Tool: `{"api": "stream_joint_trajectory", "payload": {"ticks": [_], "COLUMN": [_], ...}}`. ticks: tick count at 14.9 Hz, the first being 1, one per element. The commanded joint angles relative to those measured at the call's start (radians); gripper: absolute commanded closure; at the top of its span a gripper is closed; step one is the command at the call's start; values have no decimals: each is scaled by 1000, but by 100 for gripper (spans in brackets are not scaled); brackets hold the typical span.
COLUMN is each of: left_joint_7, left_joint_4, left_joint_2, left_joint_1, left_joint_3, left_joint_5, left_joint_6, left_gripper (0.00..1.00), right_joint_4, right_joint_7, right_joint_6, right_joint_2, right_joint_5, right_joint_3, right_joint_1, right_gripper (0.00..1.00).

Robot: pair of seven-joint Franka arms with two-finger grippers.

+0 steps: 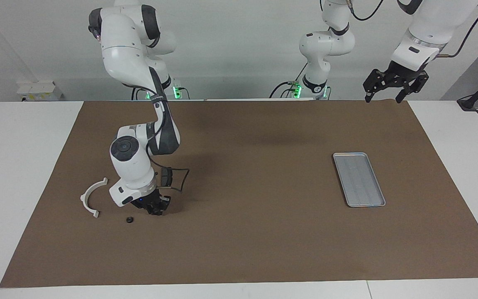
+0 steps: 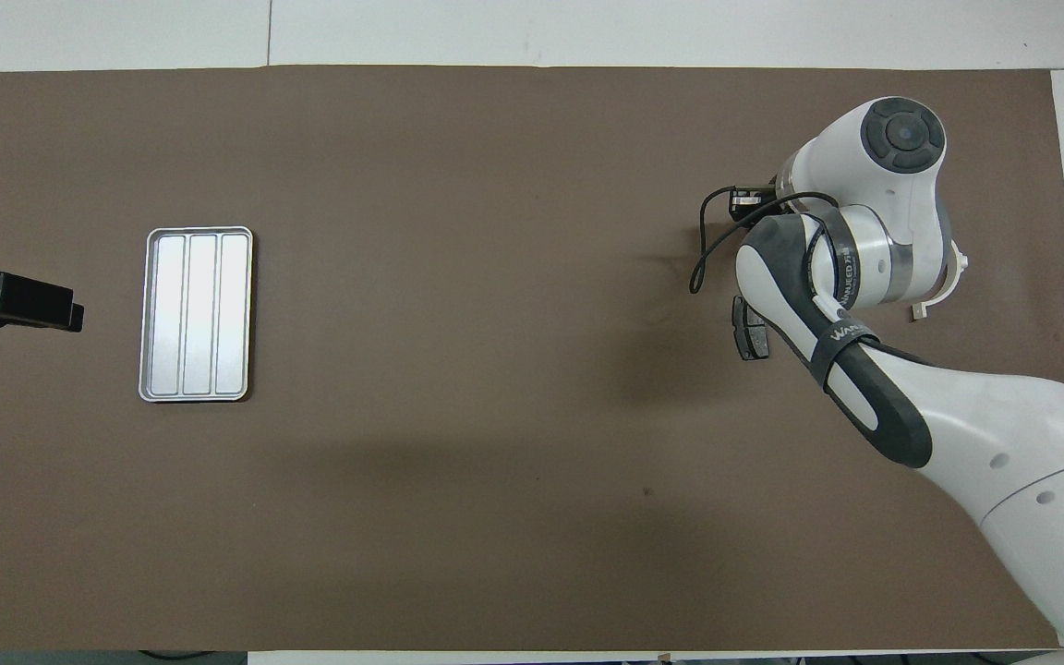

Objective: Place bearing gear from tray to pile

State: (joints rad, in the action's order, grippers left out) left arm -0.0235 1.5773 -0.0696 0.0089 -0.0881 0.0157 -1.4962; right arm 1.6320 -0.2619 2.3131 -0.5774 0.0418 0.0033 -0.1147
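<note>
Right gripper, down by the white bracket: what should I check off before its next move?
1. Tray has nothing left in it: ok.
2. Right gripper is low over the mat, beside the white bracket and the small black part: ok.
3. Right gripper is apart from the dark pad, which shows under its wrist in the overhead view: ok.
4. Pad already rests on the mat: ok.
5. Gripper is apart from the small black part: ok.
6. Left gripper waits open, raised over the mat's edge at the left arm's end, away from the tray: ok.
</note>
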Motion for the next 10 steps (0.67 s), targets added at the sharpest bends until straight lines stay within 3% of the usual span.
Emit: {"api": "stream_joint_trajectory", "payload": {"ticks": [1,5,6,7,10], "left_joint_7": [-6,-6,-6,-6,-6], "left_joint_4": [44,44,44,44,44], "left_joint_2": [-38,-38,-38,-38,-38], "left_joint_1": [-6,-6,-6,-6,-6], "left_joint_3": [8,8,8,8,8], "left_joint_5": [13,13,13,13,13], "left_joint_6": [-10,-10,-10,-10,-10], "left_gripper": [0,0,0,0,0], "right_joint_4": [23,20,20,22,20], "right_joint_7": [56,53,50,49,50], "right_joint_6": [46,29,26,23,-27], "right_joint_2": [-4,-1,4,11,51], "right_joint_5": [-8,-8,-8,-8,-8], "right_joint_3": [15,15,15,15,15], "right_joint_1": [30,33,33,32,27], "right_gripper": [100,100,37,0,0]}}
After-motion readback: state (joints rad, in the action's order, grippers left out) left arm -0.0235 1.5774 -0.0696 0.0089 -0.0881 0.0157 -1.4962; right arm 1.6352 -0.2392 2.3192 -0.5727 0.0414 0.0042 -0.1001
